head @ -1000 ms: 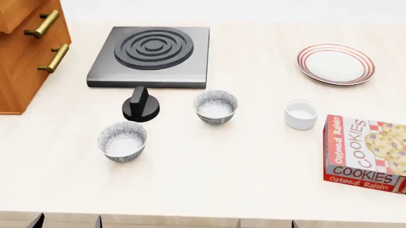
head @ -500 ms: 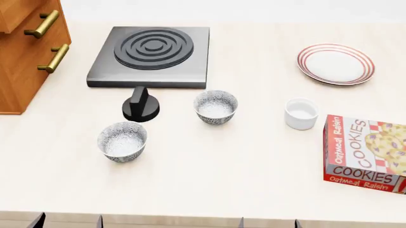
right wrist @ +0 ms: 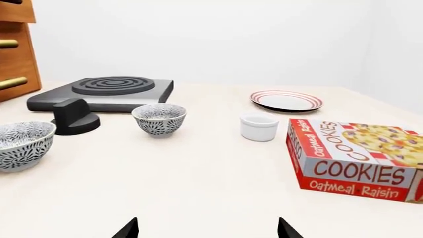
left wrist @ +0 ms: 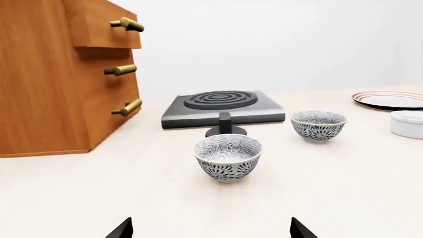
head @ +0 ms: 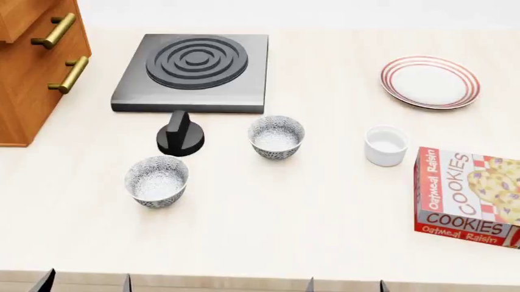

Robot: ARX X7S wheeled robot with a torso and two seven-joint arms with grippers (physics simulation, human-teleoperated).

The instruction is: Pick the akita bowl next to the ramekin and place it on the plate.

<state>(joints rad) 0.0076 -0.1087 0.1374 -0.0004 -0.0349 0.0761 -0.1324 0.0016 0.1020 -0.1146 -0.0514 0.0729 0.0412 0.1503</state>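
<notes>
- Your left fingers (left wrist: 210,230) and right fingers (right wrist: 206,229) are spread apart and hold nothing. They hang low over the near edge of the counter (head: 268,225).
- Both sets of fingers sit back from the dishes, so I think you have not begun to reach.
- The akita bowl (head: 276,137) you want stands between the ramekin (head: 385,145) and a black knob (head: 180,134). The other bowl (head: 156,180) is farther from the ramekin.
- The plate (head: 430,81) waits beyond the ramekin, well apart.
- Since a moment ago, nothing on the counter has moved; the fingers have barely shifted.
</notes>
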